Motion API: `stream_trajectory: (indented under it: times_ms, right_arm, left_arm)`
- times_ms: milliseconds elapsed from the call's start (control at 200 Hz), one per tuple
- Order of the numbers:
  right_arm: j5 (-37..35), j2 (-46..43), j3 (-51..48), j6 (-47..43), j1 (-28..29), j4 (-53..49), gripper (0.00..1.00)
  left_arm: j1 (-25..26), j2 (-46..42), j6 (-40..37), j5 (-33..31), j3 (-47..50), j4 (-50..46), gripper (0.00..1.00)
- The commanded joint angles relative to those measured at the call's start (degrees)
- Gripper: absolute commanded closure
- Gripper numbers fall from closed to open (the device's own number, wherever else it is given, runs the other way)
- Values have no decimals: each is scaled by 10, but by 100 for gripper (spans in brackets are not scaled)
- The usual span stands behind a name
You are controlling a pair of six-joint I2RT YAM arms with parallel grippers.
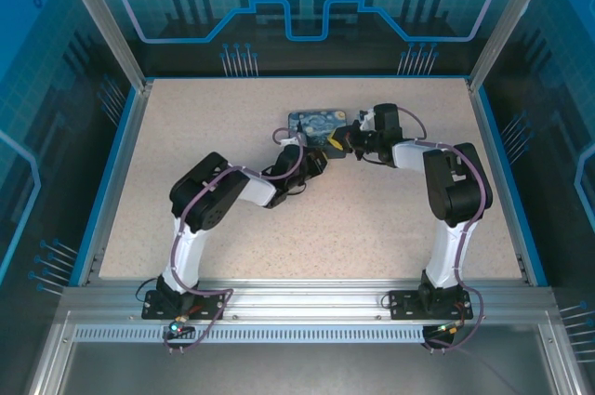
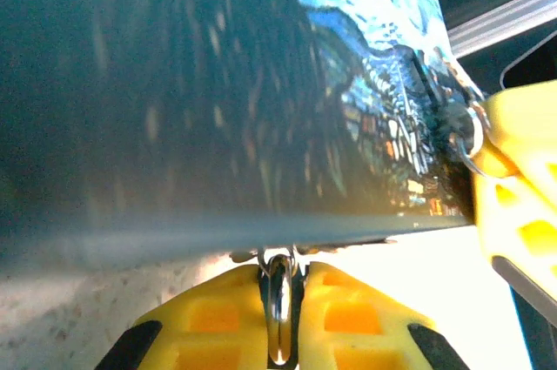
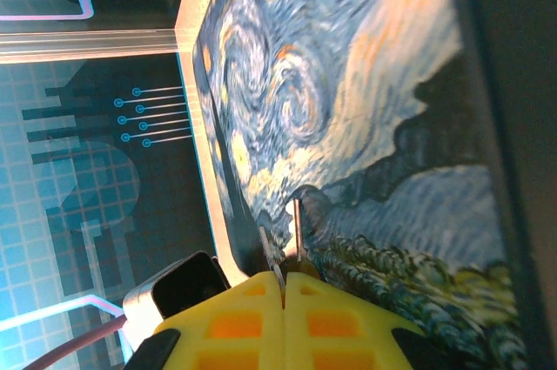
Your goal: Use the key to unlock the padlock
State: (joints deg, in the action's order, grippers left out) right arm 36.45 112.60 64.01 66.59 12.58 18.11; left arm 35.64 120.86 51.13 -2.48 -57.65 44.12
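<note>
At the painted box point(image 1: 311, 123), my left end effector point(image 2: 280, 279) is shut on a metal loop point(image 2: 278, 309), my right end effector point(image 3: 283, 279) on a metal strip point(image 3: 296, 226); padlock or key, I cannot tell.

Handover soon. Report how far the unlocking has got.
Done: both tools sit at the painted box. In hand: the left tool is shut on a small metal loop at the box's edge; the right tool is shut on a thin metal strip. Left: I cannot tell whether anything has unlocked; treat that as pending.
</note>
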Motion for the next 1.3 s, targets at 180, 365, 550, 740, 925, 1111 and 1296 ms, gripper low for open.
stream_trajectory:
  times_ms: [180, 365, 550, 740, 925, 1111, 1296]
  right_arm:
    - [13, -3, -26, -6, -4, -34, 100]
    - [30, -7, -38, 11, -4, 10, 100]
    - [38, -31, -50, 21, -5, 39, 100]
    - [54, -57, -66, 46, -18, 82, 100]
    - [70, -114, -101, 40, -29, 76, 100]
    - [78, -193, -150, 10, -32, 31, 100]
    - [78, -263, -195, 1, -33, 1, 100]
  left_arm:
    - [-29, -84, 78, 166, 42, -9, 100]
    - [-35, -119, 132, 198, 64, -7, 100]
    - [-37, -140, 179, 208, 86, 7, 100]
    - [-47, -147, 238, 206, 119, 65, 100]
    - [-49, -167, 238, 191, 125, 58, 100]
    - [-50, -166, 268, 190, 117, 77, 100]
    - [-51, -170, 275, 190, 89, 49, 100]
